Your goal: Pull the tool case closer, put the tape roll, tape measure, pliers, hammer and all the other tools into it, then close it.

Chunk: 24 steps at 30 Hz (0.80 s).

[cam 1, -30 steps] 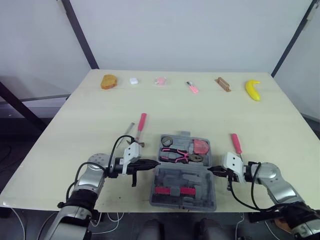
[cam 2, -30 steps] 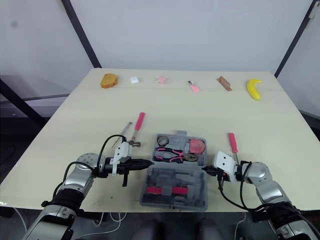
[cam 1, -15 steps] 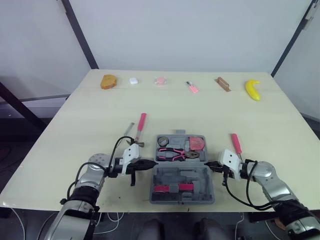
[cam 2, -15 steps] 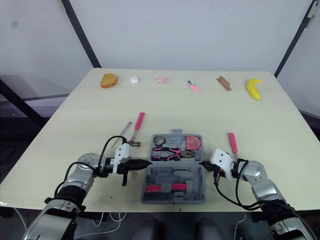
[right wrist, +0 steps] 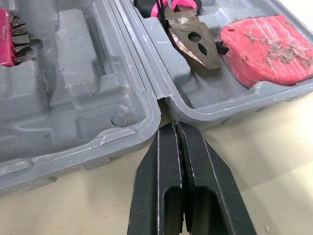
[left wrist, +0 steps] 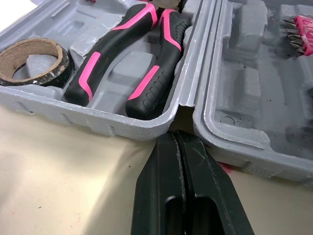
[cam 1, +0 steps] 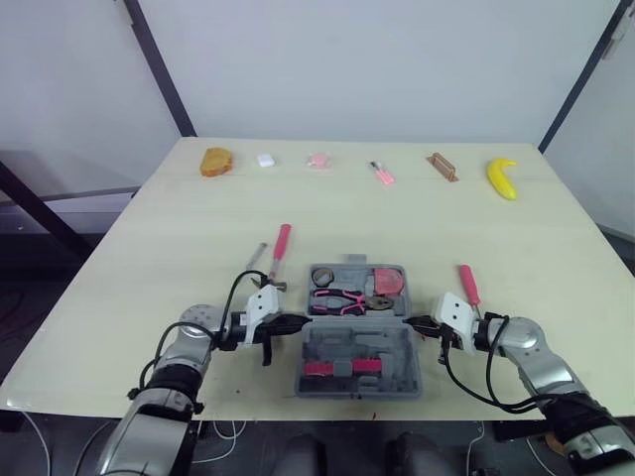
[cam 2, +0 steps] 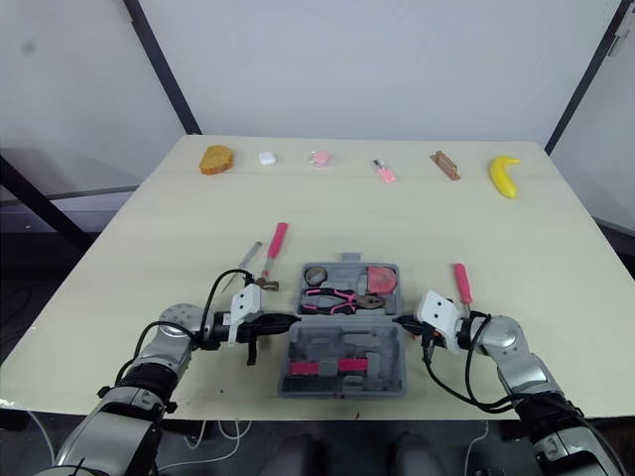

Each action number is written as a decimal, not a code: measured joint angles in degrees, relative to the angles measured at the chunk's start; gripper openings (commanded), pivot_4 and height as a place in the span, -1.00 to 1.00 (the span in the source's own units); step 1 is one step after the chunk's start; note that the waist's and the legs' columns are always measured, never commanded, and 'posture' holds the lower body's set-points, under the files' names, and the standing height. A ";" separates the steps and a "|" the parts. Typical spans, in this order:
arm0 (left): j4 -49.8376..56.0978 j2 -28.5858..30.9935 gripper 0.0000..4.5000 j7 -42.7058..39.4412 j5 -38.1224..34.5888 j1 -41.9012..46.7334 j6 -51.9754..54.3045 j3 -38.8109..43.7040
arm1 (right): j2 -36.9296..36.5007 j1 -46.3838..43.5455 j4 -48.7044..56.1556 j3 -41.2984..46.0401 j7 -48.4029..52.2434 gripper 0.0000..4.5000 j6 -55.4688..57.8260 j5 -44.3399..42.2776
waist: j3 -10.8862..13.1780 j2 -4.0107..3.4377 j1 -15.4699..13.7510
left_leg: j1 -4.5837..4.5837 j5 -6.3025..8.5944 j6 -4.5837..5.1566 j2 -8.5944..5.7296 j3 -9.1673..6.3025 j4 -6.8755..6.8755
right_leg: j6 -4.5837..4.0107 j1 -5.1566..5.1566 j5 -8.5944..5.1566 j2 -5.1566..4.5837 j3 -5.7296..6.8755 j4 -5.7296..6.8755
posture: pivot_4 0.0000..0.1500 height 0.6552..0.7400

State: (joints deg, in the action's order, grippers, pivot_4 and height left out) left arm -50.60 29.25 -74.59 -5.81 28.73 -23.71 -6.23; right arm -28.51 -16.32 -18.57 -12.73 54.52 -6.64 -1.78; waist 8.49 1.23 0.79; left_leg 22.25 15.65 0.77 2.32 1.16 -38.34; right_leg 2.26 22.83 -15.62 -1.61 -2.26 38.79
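The grey tool case (cam 1: 409, 349) lies open near the table's front edge. Its far half holds the tape roll (cam 1: 321, 277), the pink-handled pliers (left wrist: 132, 63) and the pink tape measure (right wrist: 266, 49). Its near half holds pink bits (cam 1: 342, 368). My left gripper (left wrist: 177, 134) is shut, its tip at the hinge notch on the case's left side. My right gripper (right wrist: 175, 126) is shut too, with its tip at the right hinge notch. The hammer (cam 1: 279, 249) lies left of the case, beyond my left gripper. A pink screwdriver (cam 1: 468, 285) lies right of the case.
A thin grey tool (cam 1: 256, 258) lies beside the hammer. Along the table's back edge sit a bread piece (cam 1: 215, 162), a white block (cam 1: 265, 159), a pink item (cam 1: 317, 160), a pink pen (cam 1: 381, 173), a brown block (cam 1: 443, 167) and a banana (cam 1: 502, 178).
The case has turned square to the table's front edge and its near side has shifted slightly away from that edge. My right gripper moved forward with it; the left drew back a little.
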 measured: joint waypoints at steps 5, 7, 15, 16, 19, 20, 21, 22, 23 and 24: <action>-0.27 -0.21 -1.00 0.01 0.04 0.11 -0.34 0.02 | -0.04 0.00 0.00 0.03 -0.08 -0.98 0.00 0.11 | 0.00 0.00 0.00 | 0.00 0.00 0.00 0.00 0.00 0.00 | 0.00 0.00 0.00 0.00 0.00 0.00 | 1.00 1.00; -0.44 -0.36 -1.00 0.02 0.04 0.24 -0.34 0.02 | -0.08 0.00 0.00 0.09 -0.15 -0.98 0.00 0.22 | 0.00 0.00 -0.01 | 0.01 0.00 0.00 0.00 0.00 -0.01 | 0.00 0.00 0.00 0.00 0.00 0.00 | 1.00 1.00; -1.65 -0.89 -1.00 -0.03 0.07 0.91 -0.48 0.23 | -0.21 0.01 -0.01 0.12 -0.65 -0.98 0.00 0.32 | 0.00 0.00 -0.07 | 0.03 0.00 0.00 -0.01 -0.01 -0.02 | 0.00 0.00 0.00 -0.01 0.02 -0.01 | 1.00 1.00; -1.68 -0.89 -1.00 -0.05 0.09 0.94 -0.48 0.23 | -0.21 0.01 -0.01 0.12 -0.67 -0.98 0.01 0.32 | 0.00 0.00 -0.07 | 0.03 0.00 0.00 -0.01 -0.01 -0.02 | 0.00 0.00 0.00 -0.01 0.02 -0.01 | 1.00 1.00; -1.71 -0.90 -1.00 -0.09 0.11 0.94 -0.54 0.23 | -0.21 0.01 -0.02 0.12 -0.74 -0.98 0.01 0.33 | 0.00 0.00 -0.06 | 0.03 0.00 0.00 -0.01 -0.01 -0.02 | 0.00 0.00 0.00 -0.01 0.02 0.00 | 1.00 1.00; -1.71 -0.90 -1.00 -0.10 0.11 0.94 -0.54 0.23 | -0.21 0.01 -0.03 0.12 -0.78 -0.98 0.01 0.33 | 0.00 0.00 -0.06 | 0.03 0.00 0.00 -0.01 -0.01 -0.02 | 0.00 0.00 0.00 -0.01 0.02 0.00 | 1.00 1.00; -1.71 -0.90 -1.00 -0.10 0.11 0.94 -0.54 0.23 | -0.20 0.01 -0.05 0.12 -0.83 -0.98 0.01 0.33 | 0.00 0.00 -0.06 | 0.03 0.00 0.00 -0.01 -0.01 -0.02 | 0.00 0.00 0.00 -0.01 0.02 -0.01 | 1.00 1.00; -1.71 -0.90 -1.00 -0.11 0.11 0.94 -0.54 0.23 | -0.19 0.01 -0.07 0.12 -0.88 -0.98 0.01 0.33 | 0.00 0.00 -0.06 | 0.03 0.00 0.00 -0.01 -0.01 -0.02 | 0.00 0.00 0.00 -0.01 0.02 -0.01 | 1.00 1.00; -1.71 -0.89 -1.00 -0.12 0.11 0.94 -0.54 0.23 | -0.10 0.00 -0.18 0.12 -1.00 -0.98 0.00 0.33 | 0.00 0.00 -0.06 | 0.03 0.00 0.00 -0.01 -0.01 -0.02 | 0.00 0.00 0.00 -0.01 0.02 -0.01 | 1.00 1.00; -1.71 -0.88 -1.00 -0.12 0.11 0.94 -0.54 0.23 | -0.01 0.00 -0.28 0.12 -1.07 -0.98 0.00 0.33 | 0.00 0.00 -0.05 | 0.03 0.00 0.00 -0.01 -0.01 -0.02 | 0.00 0.00 0.00 -0.01 0.02 -0.01 | 1.00 1.00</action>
State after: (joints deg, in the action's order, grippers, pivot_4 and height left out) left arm -52.30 28.37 -74.72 -5.71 29.68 -24.25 -6.00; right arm -28.52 -16.31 -18.85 -12.61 53.45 -6.64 -1.45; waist 8.50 1.23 0.74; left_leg 22.28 15.65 0.77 2.31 1.15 -38.36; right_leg 2.27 22.82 -15.62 -1.62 -2.24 38.78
